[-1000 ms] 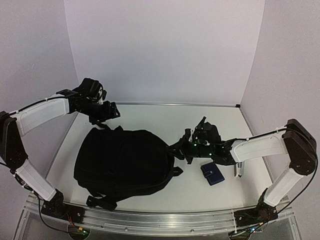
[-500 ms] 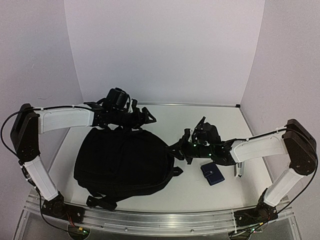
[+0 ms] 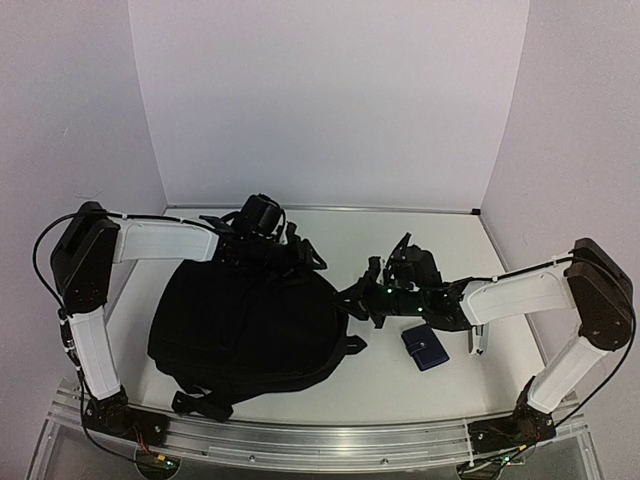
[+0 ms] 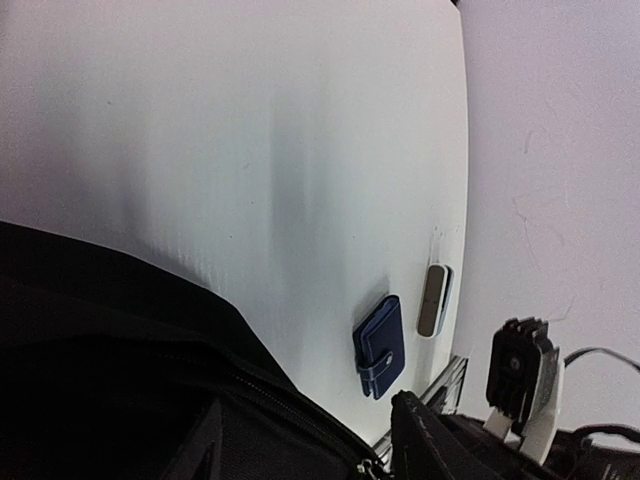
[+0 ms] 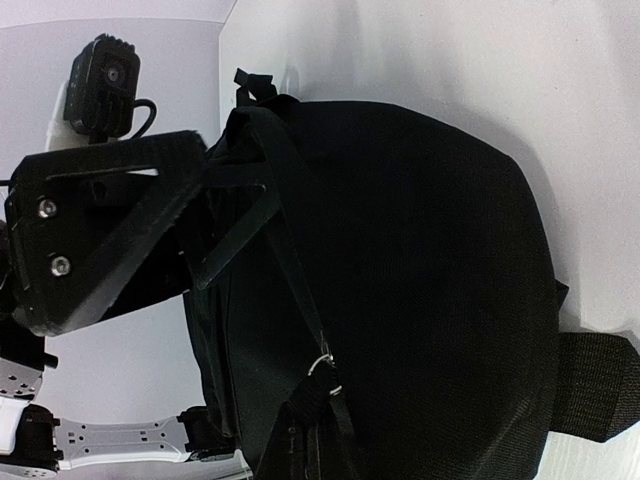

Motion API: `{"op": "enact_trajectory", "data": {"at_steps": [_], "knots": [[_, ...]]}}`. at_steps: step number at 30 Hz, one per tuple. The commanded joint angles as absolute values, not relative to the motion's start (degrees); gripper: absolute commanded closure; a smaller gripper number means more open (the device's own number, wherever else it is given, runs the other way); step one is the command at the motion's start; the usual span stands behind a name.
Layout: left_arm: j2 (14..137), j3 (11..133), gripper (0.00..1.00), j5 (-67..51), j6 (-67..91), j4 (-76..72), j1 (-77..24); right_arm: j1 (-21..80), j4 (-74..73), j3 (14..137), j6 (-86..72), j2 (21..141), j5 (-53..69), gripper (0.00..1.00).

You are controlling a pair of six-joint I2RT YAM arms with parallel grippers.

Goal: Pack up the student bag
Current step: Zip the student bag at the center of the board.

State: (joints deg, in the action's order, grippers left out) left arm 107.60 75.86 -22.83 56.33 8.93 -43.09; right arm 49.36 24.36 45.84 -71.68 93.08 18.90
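The student bag [image 3: 240, 325], a big black backpack, lies flat on the left half of the white table [image 3: 400, 235], its shoulder straps trailing toward the near edge. The left gripper [image 3: 305, 258] hangs over the bag's far right corner; whether its claw is spread or pinching anything I cannot tell. The right gripper [image 3: 352, 297] reaches in from the right with its claw pressed together on the bag's right edge, where a strap bunches up. A small dark-blue wallet [image 3: 427, 348] lies on the table just right of the bag, near the right forearm.
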Motion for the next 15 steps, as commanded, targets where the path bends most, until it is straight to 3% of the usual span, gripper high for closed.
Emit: {"op": "enact_trajectory", "data": {"at_steps": [1,10,15], "knots": [[110.22,79.92,0.57,-23.26,55.49,7.85,-43.15,50.16,25.84,47.52,-70.4,93.17,18.84,1.0],[112.25,82.12,0.96,-22.85,54.85,7.65,-43.15,50.97,25.59,48.05,-70.4,93.52,18.9,1.0],[111.93,82.02,1.0,-20.58,54.75,7.09,-43.06,51.27,25.17,47.5,-70.55,93.37,18.81,1.0]]}}
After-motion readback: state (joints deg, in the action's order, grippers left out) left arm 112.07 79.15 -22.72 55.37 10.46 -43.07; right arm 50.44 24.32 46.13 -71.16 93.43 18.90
